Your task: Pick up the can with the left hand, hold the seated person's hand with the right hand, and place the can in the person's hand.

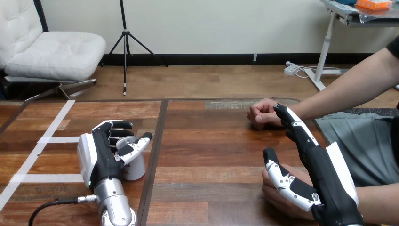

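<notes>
Clasping the can (134,167) with the left hand (99,157), fingers and thumb curled round its upper part. Stands upright on the wooden table (211,150), at the view's left, near the white tape lines (51,140). Reaching forward with the right hand (324,165), fingers straight and close together, thumb set apart and lying over the person's hand at the lower right (277,197), not curled round it. Points toward the person's other hand (261,115), closed in a fist on the table just beside the right fingertips.

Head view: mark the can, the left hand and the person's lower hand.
can (135,169), head view, lower side wall.
left hand (98,156), head view, black back.
person's lower hand (275,194), head view, left part.
</notes>
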Controlling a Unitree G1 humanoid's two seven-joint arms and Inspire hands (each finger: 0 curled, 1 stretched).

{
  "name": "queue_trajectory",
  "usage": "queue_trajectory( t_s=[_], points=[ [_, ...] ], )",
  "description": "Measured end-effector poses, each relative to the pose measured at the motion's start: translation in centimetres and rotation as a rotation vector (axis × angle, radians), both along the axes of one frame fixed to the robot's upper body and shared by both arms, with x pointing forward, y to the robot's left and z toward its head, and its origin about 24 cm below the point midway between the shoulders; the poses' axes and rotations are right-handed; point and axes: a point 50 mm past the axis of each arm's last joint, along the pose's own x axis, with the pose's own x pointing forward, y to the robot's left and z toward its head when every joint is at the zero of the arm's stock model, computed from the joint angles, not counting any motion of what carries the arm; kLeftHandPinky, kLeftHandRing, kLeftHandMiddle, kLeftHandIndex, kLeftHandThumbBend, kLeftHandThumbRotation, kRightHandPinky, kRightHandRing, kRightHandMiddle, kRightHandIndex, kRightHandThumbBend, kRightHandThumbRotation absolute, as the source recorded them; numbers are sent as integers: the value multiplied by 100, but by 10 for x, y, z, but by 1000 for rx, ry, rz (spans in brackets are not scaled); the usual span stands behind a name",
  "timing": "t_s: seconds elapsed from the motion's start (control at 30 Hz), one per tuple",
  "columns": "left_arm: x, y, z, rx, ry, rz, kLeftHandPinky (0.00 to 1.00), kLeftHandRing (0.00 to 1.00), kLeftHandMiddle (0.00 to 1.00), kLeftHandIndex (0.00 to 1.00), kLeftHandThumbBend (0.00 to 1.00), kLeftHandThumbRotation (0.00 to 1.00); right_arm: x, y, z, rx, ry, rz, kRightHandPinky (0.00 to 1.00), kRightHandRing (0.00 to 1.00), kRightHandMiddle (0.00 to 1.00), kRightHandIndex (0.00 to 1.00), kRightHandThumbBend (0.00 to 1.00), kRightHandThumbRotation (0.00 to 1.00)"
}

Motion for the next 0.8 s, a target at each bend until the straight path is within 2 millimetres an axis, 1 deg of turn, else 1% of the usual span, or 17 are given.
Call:
queue_trajectory(
  t_s=[0.43, 0.8],
  points=[
    [0, 0, 0, 2, -1, 1, 42, 46, 49, 49, 67, 0, -2, 0, -1, 0, 8, -2, 96, 96, 95, 93, 15, 19],
    [0, 0, 0, 2, -1, 0, 41, 45, 49, 50, 68, 0, -2, 0, -1, -1, 9, -3, 94, 95, 95, 93, 15, 18]
  ],
)
